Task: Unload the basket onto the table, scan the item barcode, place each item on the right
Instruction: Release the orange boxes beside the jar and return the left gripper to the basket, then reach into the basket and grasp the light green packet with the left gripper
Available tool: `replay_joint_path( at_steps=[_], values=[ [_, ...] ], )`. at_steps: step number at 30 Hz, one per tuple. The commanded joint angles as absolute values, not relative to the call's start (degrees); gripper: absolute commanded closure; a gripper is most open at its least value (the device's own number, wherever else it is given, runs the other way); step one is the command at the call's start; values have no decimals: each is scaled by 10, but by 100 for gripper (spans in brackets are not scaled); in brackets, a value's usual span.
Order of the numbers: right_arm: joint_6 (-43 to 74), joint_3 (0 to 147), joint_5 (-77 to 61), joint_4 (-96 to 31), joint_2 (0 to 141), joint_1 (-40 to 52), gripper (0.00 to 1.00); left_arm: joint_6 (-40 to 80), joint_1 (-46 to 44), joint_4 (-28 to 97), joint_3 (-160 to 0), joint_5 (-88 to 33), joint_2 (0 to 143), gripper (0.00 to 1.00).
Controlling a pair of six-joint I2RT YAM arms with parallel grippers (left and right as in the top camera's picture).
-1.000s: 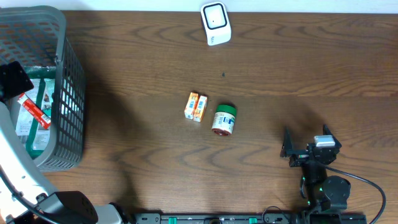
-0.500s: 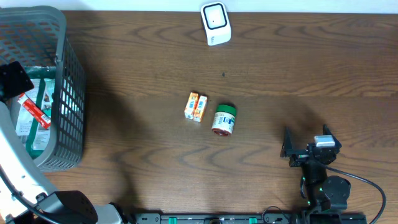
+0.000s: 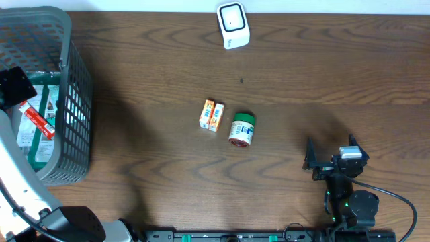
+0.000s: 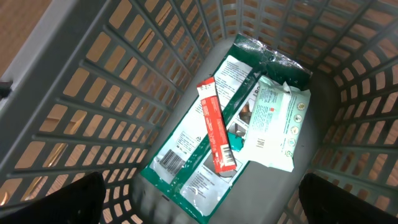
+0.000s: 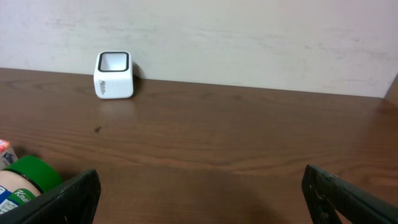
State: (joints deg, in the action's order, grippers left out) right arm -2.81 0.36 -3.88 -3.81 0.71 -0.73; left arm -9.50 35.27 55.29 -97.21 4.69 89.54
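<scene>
Red packet [image 4: 216, 127] lies atop flat pouches [image 4: 273, 121] inside the grey basket [image 4: 93, 93], below the wide-open, empty left gripper [image 4: 208, 190]. Right gripper [image 5: 199, 193], also wide open and empty, sits low over the table [image 5: 249, 143], facing the far edge of the table.

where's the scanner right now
In the overhead view the white scanner sits at the far edge of the table, near centre, well beyond the orange boxes and green-lidded jar.
</scene>
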Motion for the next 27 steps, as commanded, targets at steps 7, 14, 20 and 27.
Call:
replay_joint_path(
  at_steps=[7,14,20,27],
  values=[
    [-35,3,-37,-40,4,-10,1,-105,356,555,-978,50,902,0],
    [-35,3,-37,-40,4,-10,1,-102,356,528,-977,-45,902,1],
    [-35,3,-37,-41,4,-10,1,-103,356,517,-977,-193,903,1],
    [-35,3,-37,-40,4,-10,1,-45,358,475,-976,-150,943,0]
  ],
)
